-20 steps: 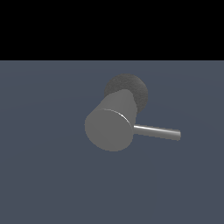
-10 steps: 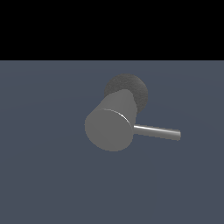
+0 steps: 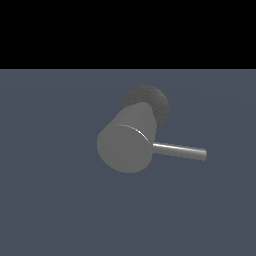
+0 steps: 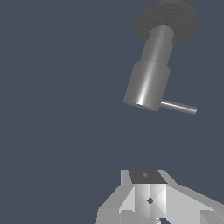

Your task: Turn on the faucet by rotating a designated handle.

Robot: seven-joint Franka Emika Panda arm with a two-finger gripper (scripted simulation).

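the wrist view shows the gripper [image 4: 151, 199] as pale blocky shapes, well apart from the faucet [image 4: 148, 83] and touching nothing, while the exterior view has no arm in it at all; whether its fingers are spread or pressed together cannot be told. the faucet [image 3: 127, 142] stands on its dark rough base [image 3: 152, 100] on the plain blue-grey floor [image 3: 50, 200], and the thin shiny handle [image 3: 180, 150] sticks out sideways toward the exterior view's right, also seen in the wrist view [image 4: 178, 106]. compared with the frames from a second ago, the faucet and handle sit exactly as they did.
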